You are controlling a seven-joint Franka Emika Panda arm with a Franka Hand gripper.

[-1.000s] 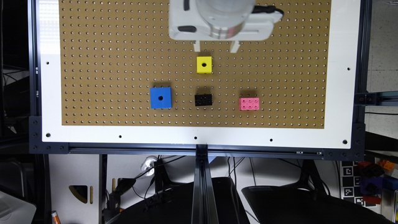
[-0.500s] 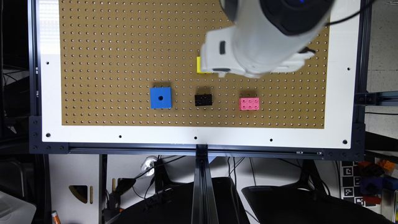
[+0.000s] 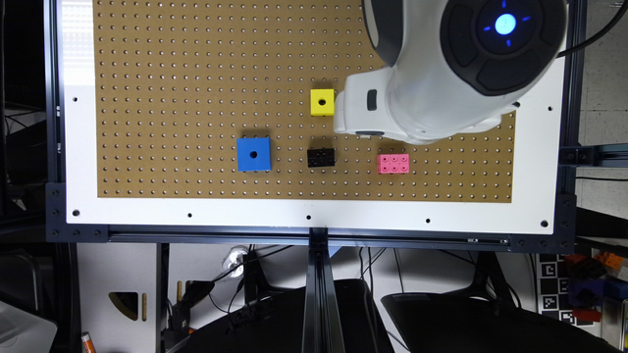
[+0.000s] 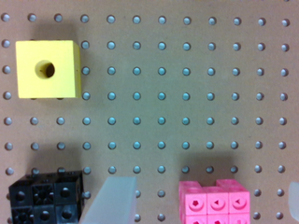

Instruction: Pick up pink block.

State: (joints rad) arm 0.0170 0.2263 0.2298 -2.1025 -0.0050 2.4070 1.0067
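Hand above the pegboard, spread open, pink block between its fingers in the wrist view.

The pink block [image 3: 393,163] lies flat on the brown pegboard worktop [image 3: 171,98], studs up, untouched. In the exterior view it sits just below the white arm [image 3: 441,73], to the exterior view's right of the black brick [image 3: 321,157], with the blue cube [image 3: 253,154] further left and the yellow cube [image 3: 322,102] beside the arm. In the wrist view the hand [image 4: 203,210] is open: one pale finger [image 4: 112,200] stands between the black brick [image 4: 44,196] and the pink block [image 4: 216,203], the other at the frame's edge beyond the block.
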